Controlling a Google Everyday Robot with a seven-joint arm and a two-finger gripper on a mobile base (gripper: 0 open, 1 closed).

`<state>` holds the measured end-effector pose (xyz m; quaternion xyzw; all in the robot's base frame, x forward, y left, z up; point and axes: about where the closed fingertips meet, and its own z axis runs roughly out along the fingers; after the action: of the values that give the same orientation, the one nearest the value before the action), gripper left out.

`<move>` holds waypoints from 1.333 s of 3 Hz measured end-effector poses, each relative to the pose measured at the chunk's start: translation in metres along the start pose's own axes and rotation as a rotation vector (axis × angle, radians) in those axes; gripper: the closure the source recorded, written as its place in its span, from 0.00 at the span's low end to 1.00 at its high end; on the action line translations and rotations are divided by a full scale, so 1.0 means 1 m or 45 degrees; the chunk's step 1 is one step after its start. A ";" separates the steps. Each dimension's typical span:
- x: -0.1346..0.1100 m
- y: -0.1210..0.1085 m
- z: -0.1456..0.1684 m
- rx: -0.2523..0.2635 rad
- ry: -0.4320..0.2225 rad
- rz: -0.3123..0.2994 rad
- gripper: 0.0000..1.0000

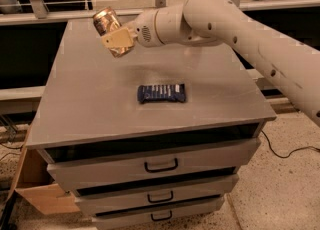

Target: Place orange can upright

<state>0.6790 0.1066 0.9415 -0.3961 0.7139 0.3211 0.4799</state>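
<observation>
The orange can point(109, 25) is a golden-bronze drink can with a silver top. It is held tilted in the air above the back left part of the grey cabinet top point(90, 99), top end pointing up and to the left. My gripper point(116, 36) is shut on the orange can, with a cream finger point(119, 38) across its side. The white arm point(215, 9) reaches in from the right. The red can is hidden behind the arm.
A dark blue snack packet point(161, 93) lies flat near the middle of the cabinet top. Below are drawers with black handles point(161, 165). A cardboard box point(37, 189) stands on the floor at the left. A rail and glass run behind the cabinet.
</observation>
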 end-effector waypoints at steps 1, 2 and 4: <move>0.000 0.000 0.000 0.000 0.000 0.000 1.00; 0.022 -0.026 -0.029 0.046 0.012 0.034 1.00; 0.043 -0.076 -0.116 0.109 -0.024 0.011 1.00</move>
<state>0.6862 -0.0382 0.9339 -0.3691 0.7242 0.2961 0.5016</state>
